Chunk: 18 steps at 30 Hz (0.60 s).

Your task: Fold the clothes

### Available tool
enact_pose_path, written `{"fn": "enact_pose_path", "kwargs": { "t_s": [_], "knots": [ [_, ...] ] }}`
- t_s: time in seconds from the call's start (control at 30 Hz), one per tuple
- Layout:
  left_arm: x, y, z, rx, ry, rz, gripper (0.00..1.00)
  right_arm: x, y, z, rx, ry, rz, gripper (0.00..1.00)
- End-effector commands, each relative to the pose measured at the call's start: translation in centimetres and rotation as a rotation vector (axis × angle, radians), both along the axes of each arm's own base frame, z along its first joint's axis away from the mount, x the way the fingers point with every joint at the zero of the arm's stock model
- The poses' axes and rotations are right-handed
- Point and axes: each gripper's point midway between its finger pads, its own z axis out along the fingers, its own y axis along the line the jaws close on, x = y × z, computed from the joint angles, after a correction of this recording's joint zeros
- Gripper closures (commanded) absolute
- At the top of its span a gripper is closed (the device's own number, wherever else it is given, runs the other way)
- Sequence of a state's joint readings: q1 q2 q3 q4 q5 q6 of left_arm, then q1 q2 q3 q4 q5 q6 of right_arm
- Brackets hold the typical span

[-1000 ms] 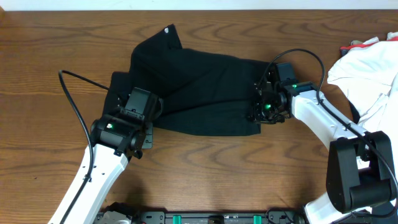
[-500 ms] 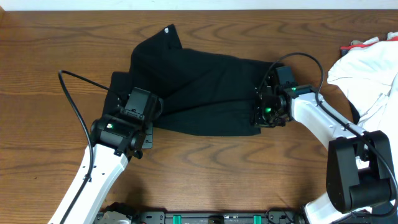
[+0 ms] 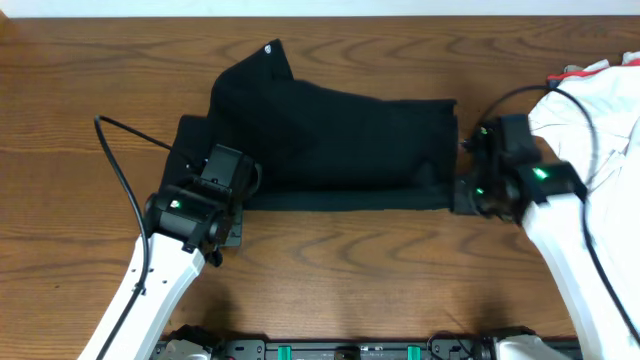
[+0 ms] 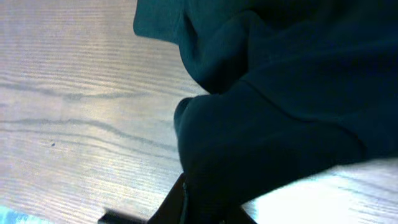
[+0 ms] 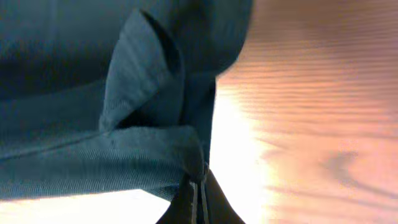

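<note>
The black shirt (image 3: 330,140) lies across the middle of the wooden table, stretched between both arms. A small white logo (image 3: 270,47) shows at its far top corner. My left gripper (image 3: 232,205) is shut on the shirt's lower left edge; in the left wrist view the dark fabric (image 4: 267,112) bunches over the fingers (image 4: 205,214). My right gripper (image 3: 462,195) is shut on the shirt's lower right corner; in the right wrist view the fingertips (image 5: 199,186) pinch a fold of the cloth (image 5: 124,137).
A heap of white cloth (image 3: 590,120) lies at the right edge, next to my right arm, with a bit of red fabric (image 3: 572,72) at its top. A black cable (image 3: 125,130) runs over the table at the left.
My right gripper has moved right and toward the front, pulling the shirt's right side out flat and wider. The left gripper has stayed put.
</note>
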<state>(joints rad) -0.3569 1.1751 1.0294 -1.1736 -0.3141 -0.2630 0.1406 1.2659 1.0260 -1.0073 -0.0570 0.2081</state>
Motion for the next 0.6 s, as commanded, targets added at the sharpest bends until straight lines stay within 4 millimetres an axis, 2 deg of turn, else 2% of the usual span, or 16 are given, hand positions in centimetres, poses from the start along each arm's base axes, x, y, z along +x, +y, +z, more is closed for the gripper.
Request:
{"fn": "enact_pose_path", "kwargs": {
  "t_s": [0.0, 0.17, 0.23, 0.3, 0.37, 0.5, 0.57],
  "knots": [
    [0.1, 0.8, 1.0, 0.025, -0.042, 0.024, 0.91, -0.4, -1.9, 1.8, -0.091, -0.070, -0.024, 0.97],
    [-0.2, 1.0, 1.0, 0.034, -0.032, 0.024, 0.91, -2.0, -1.3, 1.5, -0.052, -0.014, -0.008, 0.98],
    [-0.5, 1.1, 1.0, 0.038, -0.020, 0.024, 0.84, -2.4, -1.3, 1.2, -0.055, 0.010, -0.009, 0.99],
    [-0.7, 1.1, 0.9, 0.038, -0.011, 0.023, 0.74, -2.7, -1.4, 0.9, -0.057, 0.025, -0.009, 0.98],
    [-0.9, 1.1, 0.9, 0.041, -0.004, 0.023, 0.69, -2.8, -1.4, 0.9, -0.057, 0.030, -0.017, 0.90],
    [-1.1, 1.3, 0.9, 0.046, 0.008, 0.023, 0.67, -2.7, -1.6, 0.9, -0.063, 0.028, -0.037, 0.70],
    [-1.2, 1.3, 0.9, 0.047, 0.009, 0.023, 0.64, -2.6, -2.0, 0.9, -0.078, 0.023, -0.071, 0.67]
  ]
}}
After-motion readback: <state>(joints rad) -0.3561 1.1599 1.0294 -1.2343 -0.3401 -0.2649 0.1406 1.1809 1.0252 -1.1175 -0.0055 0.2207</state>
